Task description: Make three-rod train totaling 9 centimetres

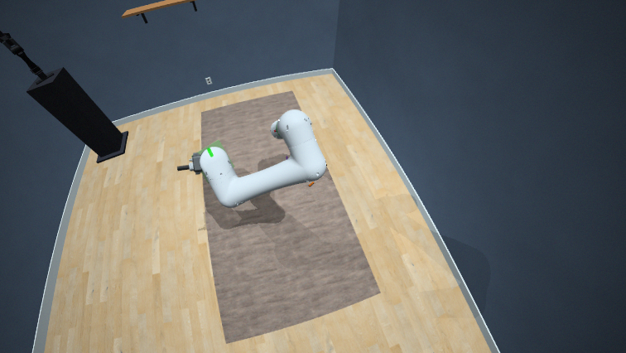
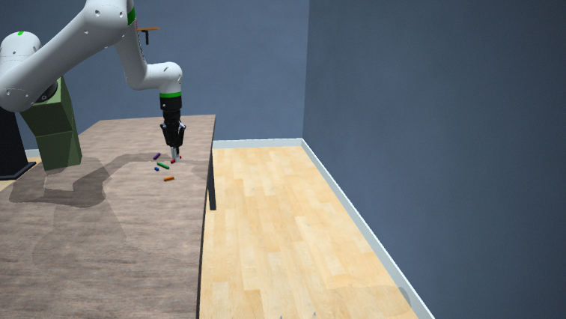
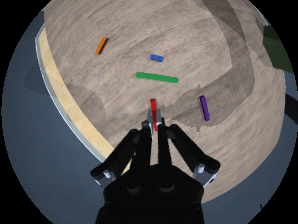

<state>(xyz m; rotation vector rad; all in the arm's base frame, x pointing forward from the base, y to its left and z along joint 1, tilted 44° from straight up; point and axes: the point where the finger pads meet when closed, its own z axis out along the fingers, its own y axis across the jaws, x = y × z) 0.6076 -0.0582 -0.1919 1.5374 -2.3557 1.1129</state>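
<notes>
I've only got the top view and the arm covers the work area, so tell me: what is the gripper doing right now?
Observer: The gripper is down at the table, its fingers closed on the red rod.
Operator: What lies just beyond it?
Observer: The green rod lies flat, crosswise past the red rod's far end, with a gap between them.
Operator: Anything past the green one?
Observer: Two blue rods lie flat beyond it in the wrist view, not touching it.
</notes>
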